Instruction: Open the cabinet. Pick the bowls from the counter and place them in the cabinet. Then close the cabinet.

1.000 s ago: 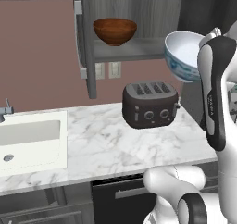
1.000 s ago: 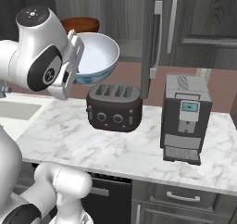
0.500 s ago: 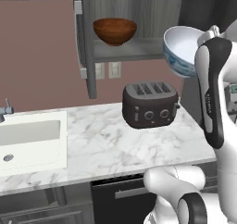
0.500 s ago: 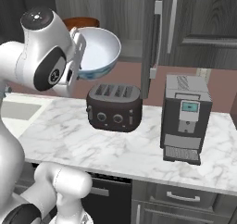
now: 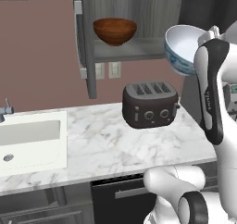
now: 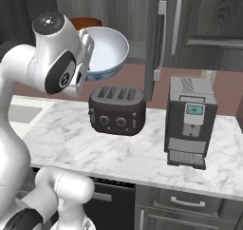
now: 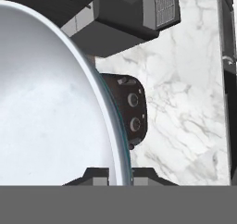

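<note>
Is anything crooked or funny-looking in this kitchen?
Yes: the white bowl is tipped on its side in the air above the toaster, pinched by its rim in the tool. Nothing looks spilled or broken.

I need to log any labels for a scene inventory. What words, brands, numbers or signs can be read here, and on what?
None can be read.
Arm link: a vertical line of dark lettering, too small and blurred to read.
Coffee machine: a small blue screen, nothing legible on it.
Toaster: plain knobs, no markings legible.
</note>
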